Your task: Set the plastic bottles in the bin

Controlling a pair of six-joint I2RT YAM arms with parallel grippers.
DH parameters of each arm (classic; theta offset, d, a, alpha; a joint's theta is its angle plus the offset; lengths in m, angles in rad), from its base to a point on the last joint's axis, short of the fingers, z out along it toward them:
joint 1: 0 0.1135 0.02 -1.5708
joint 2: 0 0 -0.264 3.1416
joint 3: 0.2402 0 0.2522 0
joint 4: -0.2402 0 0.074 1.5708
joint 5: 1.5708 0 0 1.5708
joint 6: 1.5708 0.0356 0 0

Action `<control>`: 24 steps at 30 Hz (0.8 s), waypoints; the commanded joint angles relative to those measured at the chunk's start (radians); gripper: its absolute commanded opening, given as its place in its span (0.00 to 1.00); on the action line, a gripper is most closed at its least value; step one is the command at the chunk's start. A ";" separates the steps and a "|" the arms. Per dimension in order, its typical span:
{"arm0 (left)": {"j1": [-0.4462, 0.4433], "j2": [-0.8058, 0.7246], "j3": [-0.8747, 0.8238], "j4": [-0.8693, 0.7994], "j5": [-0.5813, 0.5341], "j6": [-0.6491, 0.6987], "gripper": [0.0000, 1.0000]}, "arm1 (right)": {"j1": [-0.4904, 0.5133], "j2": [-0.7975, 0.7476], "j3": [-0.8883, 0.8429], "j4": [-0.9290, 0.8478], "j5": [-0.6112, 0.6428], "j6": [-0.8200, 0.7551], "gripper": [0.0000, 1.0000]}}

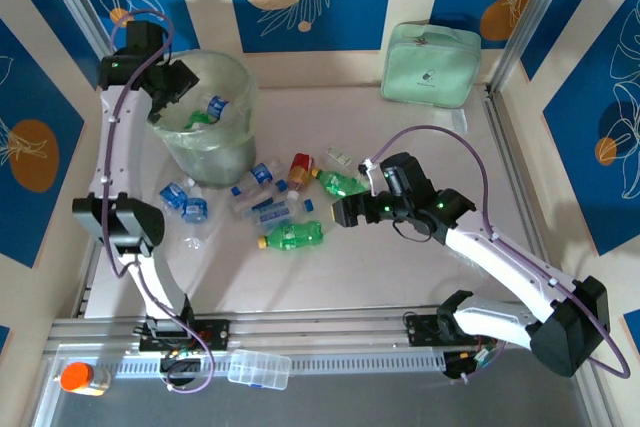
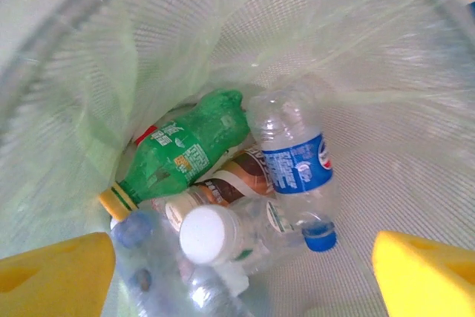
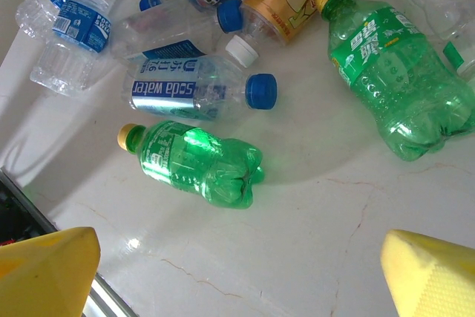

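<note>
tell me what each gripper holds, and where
Nothing: left gripper open over the round translucent grey-green bin, right gripper open above a crushed green plastic bottle.

Table layout
We record the bin at the far left, binned bottles lying inside it; loose bottles spread just right of and before the bin; pouch at the far right; lidded box on the near rail.

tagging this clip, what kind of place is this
Likely a robot lab test cell: arms bolted to a metal rail at the table edge, blue printed backdrop panels all around, crushed bottles staged beside a bin.
</note>
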State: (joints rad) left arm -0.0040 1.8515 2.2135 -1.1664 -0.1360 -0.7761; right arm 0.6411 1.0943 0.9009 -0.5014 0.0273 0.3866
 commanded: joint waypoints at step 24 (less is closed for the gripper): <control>-0.323 -0.788 -0.890 0.436 0.243 0.200 0.69 | 0.185 0.139 0.138 -0.081 -0.044 -0.138 0.91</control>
State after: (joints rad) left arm -0.3202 1.0855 1.4017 -0.7425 0.0486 -0.6113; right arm 0.7895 1.1912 0.9886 -0.5423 0.0093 0.3172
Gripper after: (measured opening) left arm 0.681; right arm 0.913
